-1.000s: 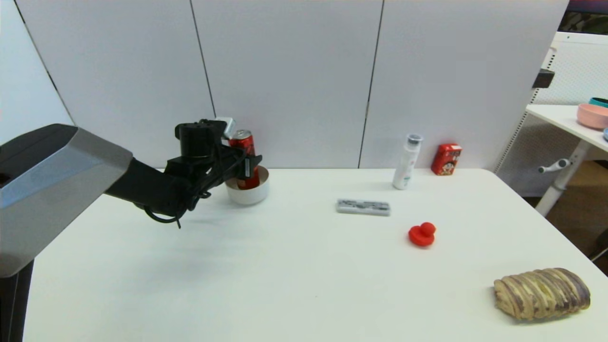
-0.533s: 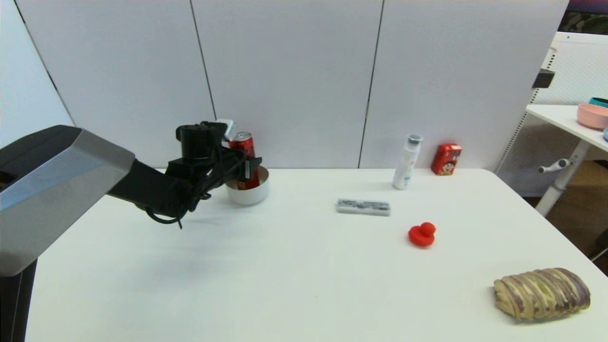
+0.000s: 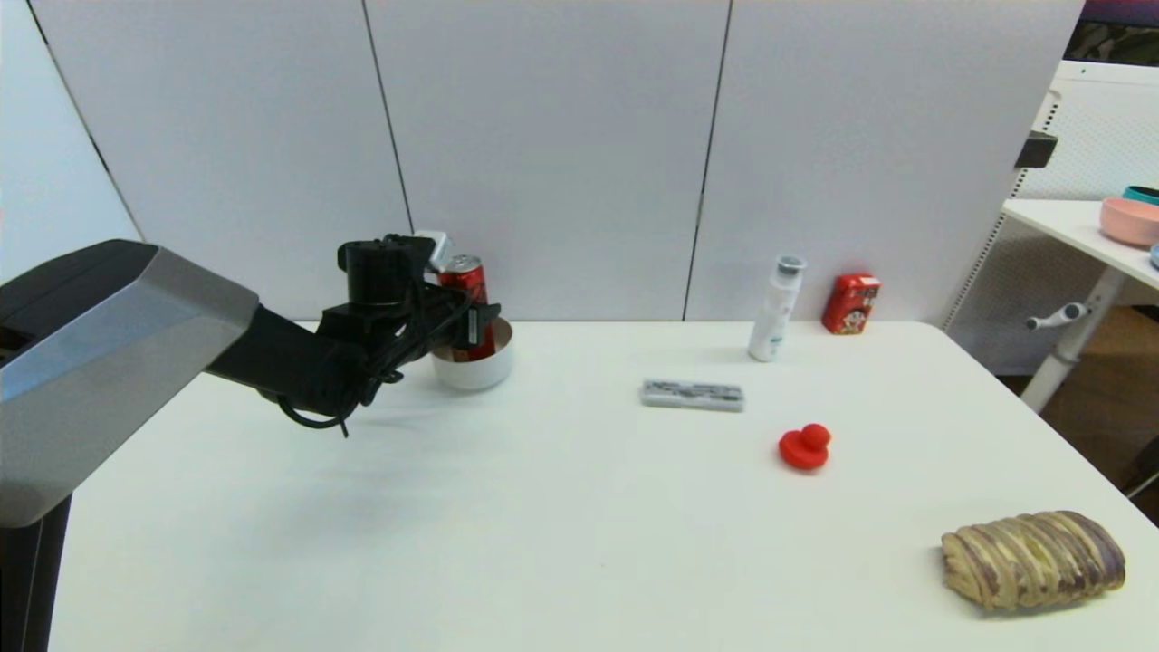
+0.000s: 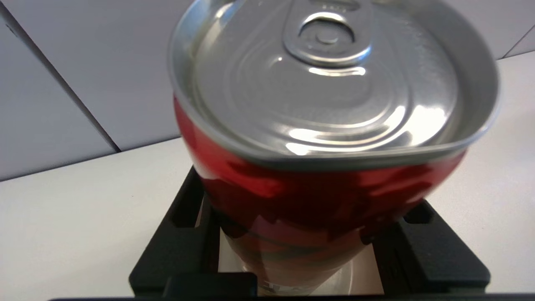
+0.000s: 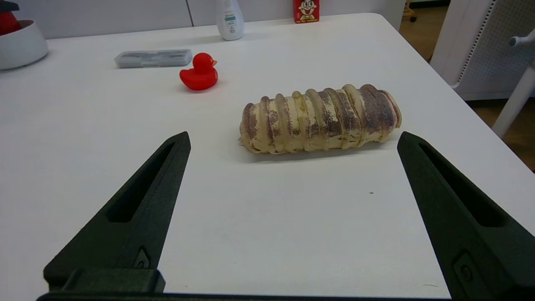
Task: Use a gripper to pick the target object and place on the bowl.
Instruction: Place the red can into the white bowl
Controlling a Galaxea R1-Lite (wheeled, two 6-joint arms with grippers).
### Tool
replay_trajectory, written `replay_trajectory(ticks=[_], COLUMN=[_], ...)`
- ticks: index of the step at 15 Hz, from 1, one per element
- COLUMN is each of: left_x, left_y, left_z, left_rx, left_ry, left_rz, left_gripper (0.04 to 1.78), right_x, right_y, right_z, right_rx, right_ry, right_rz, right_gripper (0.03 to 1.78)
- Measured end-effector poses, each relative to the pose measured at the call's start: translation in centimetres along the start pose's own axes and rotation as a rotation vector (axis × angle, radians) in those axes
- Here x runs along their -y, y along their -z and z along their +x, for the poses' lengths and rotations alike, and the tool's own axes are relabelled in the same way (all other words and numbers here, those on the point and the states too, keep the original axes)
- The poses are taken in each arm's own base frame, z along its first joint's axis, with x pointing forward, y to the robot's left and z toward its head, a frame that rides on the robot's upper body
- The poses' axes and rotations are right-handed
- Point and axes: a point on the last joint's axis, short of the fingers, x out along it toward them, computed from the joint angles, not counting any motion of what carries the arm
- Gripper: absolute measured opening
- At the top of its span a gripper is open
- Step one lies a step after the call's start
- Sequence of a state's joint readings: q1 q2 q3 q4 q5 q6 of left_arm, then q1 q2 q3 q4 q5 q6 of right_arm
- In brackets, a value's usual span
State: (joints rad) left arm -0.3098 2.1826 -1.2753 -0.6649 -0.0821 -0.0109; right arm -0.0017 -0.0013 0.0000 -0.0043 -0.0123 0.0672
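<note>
The red soda can (image 3: 466, 273) stands upright with its base inside the off-white bowl (image 3: 474, 371) at the table's back left. My left gripper (image 3: 473, 324) reaches in from the left and is shut on the can's middle, one black finger on each side. In the left wrist view the can's silver top (image 4: 326, 83) fills the picture, the black fingers (image 4: 184, 234) flank the can and the bowl's pale inside (image 4: 368, 271) shows below. My right gripper (image 5: 292, 138) is open and empty over the table's front right, out of the head view.
A bread loaf (image 3: 1032, 560) lies front right, just beyond the right gripper. A red rubber duck (image 3: 804, 446), a grey case (image 3: 693, 395), a white bottle (image 3: 776, 310) and a red carton (image 3: 850, 304) stand mid to back right. A pink bowl (image 3: 1130, 220) sits on a side table.
My left gripper and the can have sunk slightly, so the can sits a little lower in the bowl. Nothing else has moved.
</note>
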Motion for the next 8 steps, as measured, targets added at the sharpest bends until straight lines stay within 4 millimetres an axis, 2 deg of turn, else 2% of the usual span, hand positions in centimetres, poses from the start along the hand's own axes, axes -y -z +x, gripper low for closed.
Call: replay_trajectory(ticks=[7, 8], left_x=[0.07, 0.06], left_y=[-0.09, -0.10], left_z=[-0.06, -0.07], left_rx=[0.002, 0.003], left_ry=[0.001, 0.001], left_rz=[0.001, 0.001], left_gripper=[0.97, 1.04], right_x=[0.00, 0.00], right_y=[0.00, 0.00], right_z=[0.00, 0.00], right_rx=[0.000, 0.000], right_ry=[0.000, 0.000], right_rz=[0.000, 0.000], right_gripper=[1.71, 1.71])
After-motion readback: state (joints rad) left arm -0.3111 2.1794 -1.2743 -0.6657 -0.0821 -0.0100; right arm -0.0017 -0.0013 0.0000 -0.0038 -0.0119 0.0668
